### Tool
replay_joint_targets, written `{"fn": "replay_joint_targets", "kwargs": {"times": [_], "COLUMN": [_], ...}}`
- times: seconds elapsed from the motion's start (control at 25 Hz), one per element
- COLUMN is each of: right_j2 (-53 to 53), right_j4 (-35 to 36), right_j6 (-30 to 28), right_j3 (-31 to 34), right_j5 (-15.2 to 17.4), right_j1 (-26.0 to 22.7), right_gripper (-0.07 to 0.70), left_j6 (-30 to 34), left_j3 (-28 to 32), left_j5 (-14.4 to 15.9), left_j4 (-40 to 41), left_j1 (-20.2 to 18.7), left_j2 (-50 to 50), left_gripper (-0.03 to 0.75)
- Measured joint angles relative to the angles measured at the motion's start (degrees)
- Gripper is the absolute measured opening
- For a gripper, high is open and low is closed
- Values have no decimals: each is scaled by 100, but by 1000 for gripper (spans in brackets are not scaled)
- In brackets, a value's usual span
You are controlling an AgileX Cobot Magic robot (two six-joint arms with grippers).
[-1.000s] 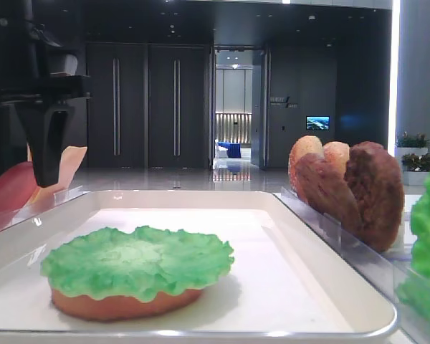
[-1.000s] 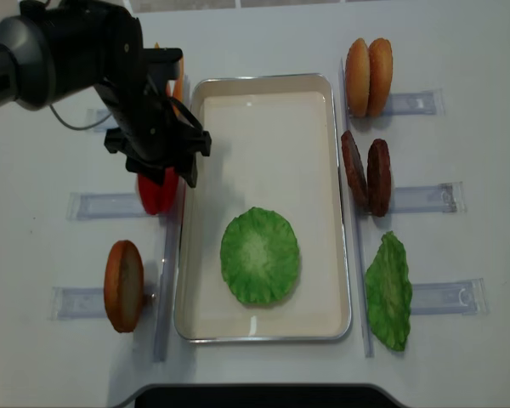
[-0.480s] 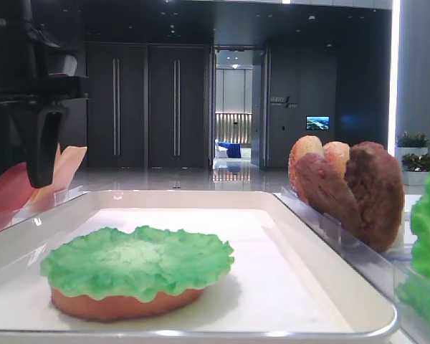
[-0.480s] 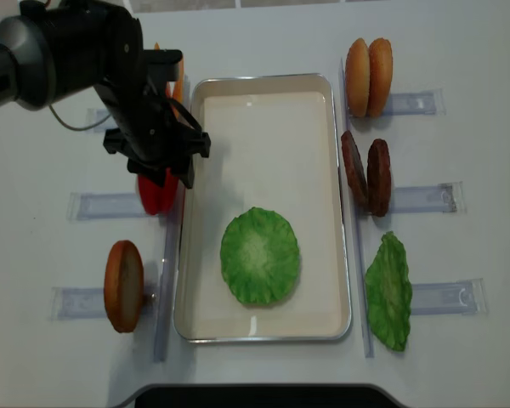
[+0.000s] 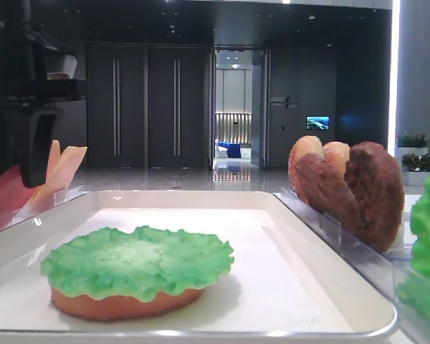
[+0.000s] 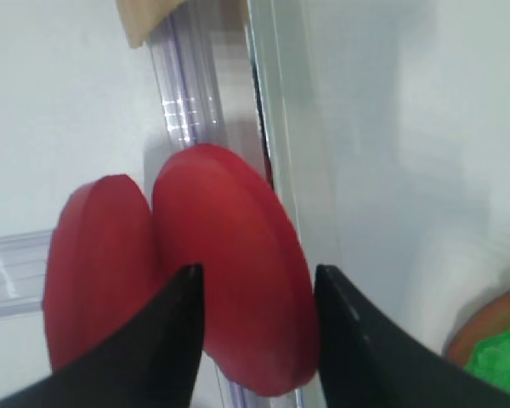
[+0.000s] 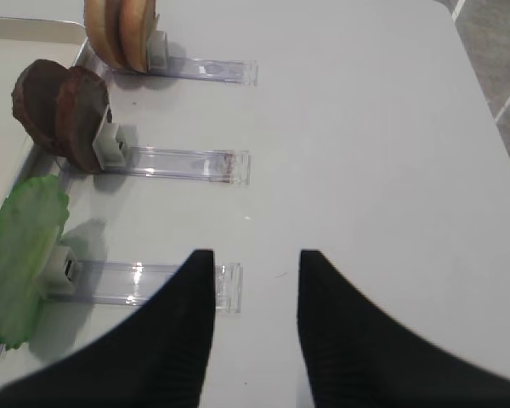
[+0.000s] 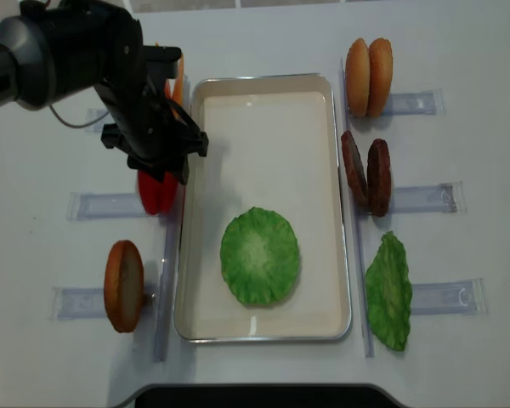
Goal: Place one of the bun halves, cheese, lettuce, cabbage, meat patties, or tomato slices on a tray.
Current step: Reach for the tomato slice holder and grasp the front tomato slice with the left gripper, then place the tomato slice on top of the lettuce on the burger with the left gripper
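Overhead, the left gripper (image 8: 164,161) sits at the upper left of the frame, just off the tray's (image 8: 263,79) left rim, directly above the tomato slices (image 8: 157,192). Its wrist view shows the two dark fingers (image 6: 166,340) straddling the nearer of two upright red slices (image 6: 234,263), one finger on each face, with the second slice (image 6: 98,272) just to the left; whether the pads actually press the slice cannot be told. A strip of cheese (image 8: 178,85) peeks out beyond the arm, near the tray's top left corner. On the tray, lower centre, a lettuce leaf (image 8: 260,256) lies on a bun half (image 5: 122,304), whose tan edge shows in the low side view and the left wrist view. A lone bun half (image 8: 124,286) stands at lower left. Along the right edge stand two buns (image 8: 368,76), two meat patties (image 8: 366,172) and another lettuce leaf (image 8: 389,291). The right gripper (image 7: 255,263) hovers over bare table with its fingers spread and nothing between them.
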Motion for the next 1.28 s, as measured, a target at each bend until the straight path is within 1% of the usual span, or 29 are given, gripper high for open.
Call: {"fn": "replay_joint_targets", "kwargs": {"times": [0.16,0.44,0.56,0.64,0.92,1.12,1.28], "right_j2": [0,0,0,0,0,0,0], "right_j4": [0,0,0,0,0,0,0], "right_j6": [0,0,0,0,0,0,0], "right_j3": [0,0,0,0,0,0,0], "right_j5": [0,0,0,0,0,0,0], "right_j1": [0,0,0,0,0,0,0], "right_gripper": [235,235,235,235,235,235,235], "left_j6": [0,-11,-18,-18,-22,29,70], "left_j3": [0,-11,-38,-118,-619,-839,-903], "left_j5": [-13,-10,63,187,791,1016,1036], "left_j4": [0,0,15,51,51,-179,-440], "left_j1": [0,0,0,0,12,12,12], "left_j2": [0,0,0,0,0,0,0], "left_gripper": [284,151,92,57,51,51,50]}}
